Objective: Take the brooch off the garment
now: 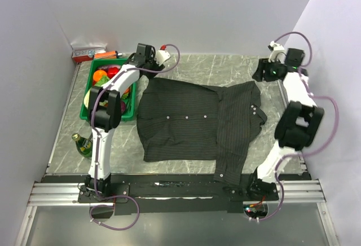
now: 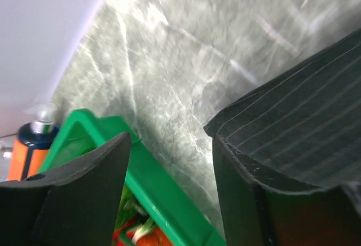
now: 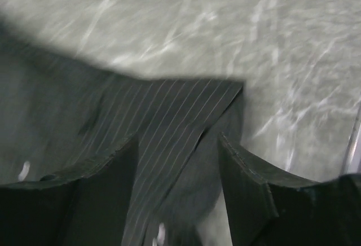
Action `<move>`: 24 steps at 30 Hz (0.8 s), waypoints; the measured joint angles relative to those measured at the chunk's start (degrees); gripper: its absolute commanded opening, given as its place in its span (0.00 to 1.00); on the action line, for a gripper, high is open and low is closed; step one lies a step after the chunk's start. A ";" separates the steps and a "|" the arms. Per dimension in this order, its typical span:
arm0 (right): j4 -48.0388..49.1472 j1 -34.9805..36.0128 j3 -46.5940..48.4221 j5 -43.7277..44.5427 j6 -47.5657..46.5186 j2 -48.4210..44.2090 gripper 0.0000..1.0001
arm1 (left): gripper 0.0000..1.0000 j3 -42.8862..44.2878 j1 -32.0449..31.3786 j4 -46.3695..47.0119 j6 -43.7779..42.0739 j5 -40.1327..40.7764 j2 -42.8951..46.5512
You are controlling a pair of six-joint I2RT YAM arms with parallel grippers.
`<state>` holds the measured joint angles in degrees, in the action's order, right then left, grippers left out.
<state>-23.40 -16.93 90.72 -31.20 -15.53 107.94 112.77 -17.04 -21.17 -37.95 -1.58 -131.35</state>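
Two grippers, and both stand slack with nothing in them. The left gripper [image 2: 171, 144] has its fingers spread over bare table [image 1: 225, 68] at the far left corner of the garment [image 1: 197, 122], just beside the green basket [image 2: 158, 184]. The right gripper [image 3: 178, 141] hangs with its fingers apart above the far right corner, pinstriped cloth showing below the gap but not pinched.

The shirt lies flat across the middle of the table, pale buttons up, one sleeve trailing toward the near edge. I can't spot the brooch anywhere: no red piece shows on the upturned face in any view, so it may be under a fold or on the side facing down.

I'd say the job in hand is finding it, and little of the task looks done. The sensible way is to take the cloth by its corners and turn or lift it slowly and evenly, keeping it taut so the pin comes into sight. Then one gripper should hold the fabric down close by while the other takes the brooch itself, not the cloth around it.
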 measured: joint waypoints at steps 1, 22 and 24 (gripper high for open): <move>-3.04 -0.70 -1.29 -2.75 -2.56 -2.97 0.62 | 0.66 -0.04 -0.31 -0.20 0.90 -0.13 0.96; -38.14 -5.25 -32.41 -17.38 -41.99 -26.86 0.61 | 0.67 -41.29 -23.80 1.16 8.07 -27.93 32.74; -36.24 -8.46 -28.59 -20.50 -35.85 -26.25 0.61 | 0.63 -46.64 -30.25 5.55 7.06 -28.13 33.20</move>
<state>-59.64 -25.39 62.13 -51.70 -51.37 81.69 66.13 -47.29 -15.62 -30.89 -29.71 -98.15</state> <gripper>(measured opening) 0.613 0.679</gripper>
